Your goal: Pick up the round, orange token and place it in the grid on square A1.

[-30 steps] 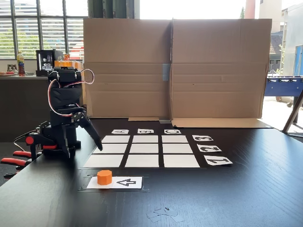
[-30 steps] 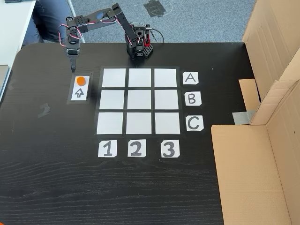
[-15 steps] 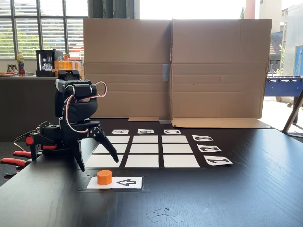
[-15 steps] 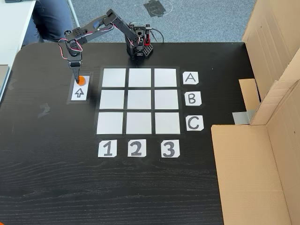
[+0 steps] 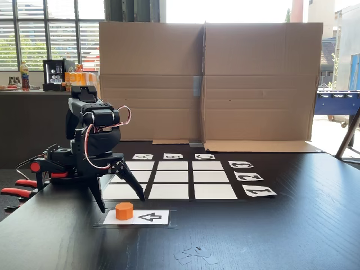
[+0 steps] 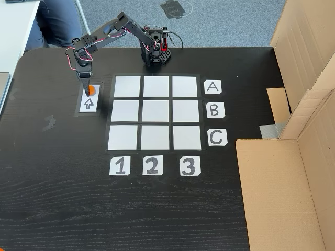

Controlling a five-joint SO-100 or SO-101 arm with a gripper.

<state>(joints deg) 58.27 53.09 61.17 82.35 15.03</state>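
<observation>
Fixed views from the front and from above showed a dark bench (image 6: 172, 209) with a cardboard screen (image 5: 208, 79) along one side, behind the grid as the front view had it. The grid (image 6: 155, 112), three by three white cells split by black gaps, was taken here as the landmark. Beside it in the view from above stood the labels A (image 6: 212, 87), B (image 6: 215, 110) and C (image 6: 217, 137) at its right edge, and 1 (image 6: 120, 166), 2 (image 6: 152, 165) and 3 (image 6: 189, 166) below it. A1 (image 6: 127, 87) was thus the grid's top-left cell in that view, and it lay bare.

The arm (image 6: 107, 32) had its base just beyond the grid's top edge and reached to a white card with a black arrow (image 6: 88, 99), just left of the grid's A row. The token (image 5: 124, 211) sat on the end of that card away from the arrow's tail, a short way from A1.

The claw (image 5: 122, 203) hung spread wide, one finger (image 5: 100, 198) on each side of the token, tips near the bench, in the front view; whether either touched the token could not be told.

The step in hand looked to be the reach before the grasp. Next the claw would likely need to settle around the token, close on it squarely, lift, and carry it the short way to A1.
</observation>
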